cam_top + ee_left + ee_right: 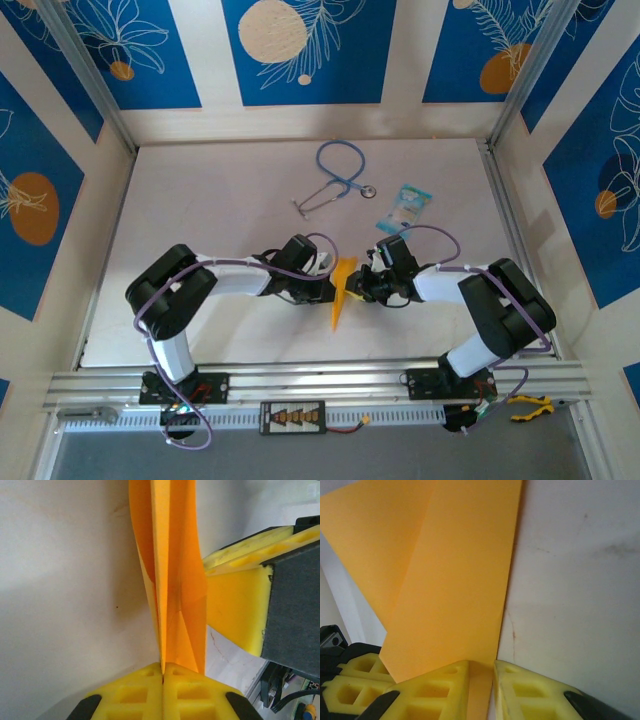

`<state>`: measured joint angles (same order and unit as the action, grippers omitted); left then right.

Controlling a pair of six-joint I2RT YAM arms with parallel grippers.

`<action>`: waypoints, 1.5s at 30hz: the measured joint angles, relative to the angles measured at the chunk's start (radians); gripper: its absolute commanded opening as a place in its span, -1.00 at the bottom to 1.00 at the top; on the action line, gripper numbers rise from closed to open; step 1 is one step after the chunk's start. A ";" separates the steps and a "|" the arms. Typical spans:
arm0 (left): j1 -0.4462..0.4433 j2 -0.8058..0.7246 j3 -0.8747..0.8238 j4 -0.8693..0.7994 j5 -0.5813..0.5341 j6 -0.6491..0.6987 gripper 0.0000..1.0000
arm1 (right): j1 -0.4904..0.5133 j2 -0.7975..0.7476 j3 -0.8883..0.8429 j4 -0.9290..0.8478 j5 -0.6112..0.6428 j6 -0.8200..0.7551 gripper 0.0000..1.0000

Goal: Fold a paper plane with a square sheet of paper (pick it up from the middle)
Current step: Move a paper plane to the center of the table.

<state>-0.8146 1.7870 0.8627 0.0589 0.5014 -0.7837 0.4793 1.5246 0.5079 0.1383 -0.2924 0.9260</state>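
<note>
The square sheet of paper stands folded into a slim orange-yellow paper plane [341, 296], its pointed tip toward the near edge of the table. My left gripper [328, 290] comes in from the left. In the left wrist view it [163, 666] is shut on the plane's centre crease [172, 580], and the layers fan out above the yellow pads. My right gripper [357, 287] comes in from the right, and its fingers [250, 547] are open around a side flap. In the right wrist view the jaws [494, 667] stand narrowly apart with the flap [450, 580] filling the gap.
A blue stethoscope [338, 175] lies at the back middle of the white table [200, 220]. To its right is a light-blue printed packet [408, 208]. Yellow-handled pliers [530, 405] rest by the right arm's base rail. Patterned walls stand on three sides.
</note>
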 measured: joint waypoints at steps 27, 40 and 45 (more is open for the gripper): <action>-0.033 -0.132 0.100 -0.386 -0.328 0.086 -0.96 | 0.125 0.031 0.176 -0.106 0.014 -0.013 -0.29; -0.040 -0.115 0.118 -0.406 -0.331 0.087 -0.67 | 0.125 0.078 0.176 -0.105 0.027 0.020 -0.82; -0.053 -0.115 0.129 -0.433 -0.348 0.087 -0.61 | 0.122 0.079 0.168 -0.089 0.026 0.031 -0.83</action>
<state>-0.8677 1.6722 0.9920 -0.3744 0.1532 -0.6971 0.6018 1.6032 0.6762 0.0490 -0.2661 0.9565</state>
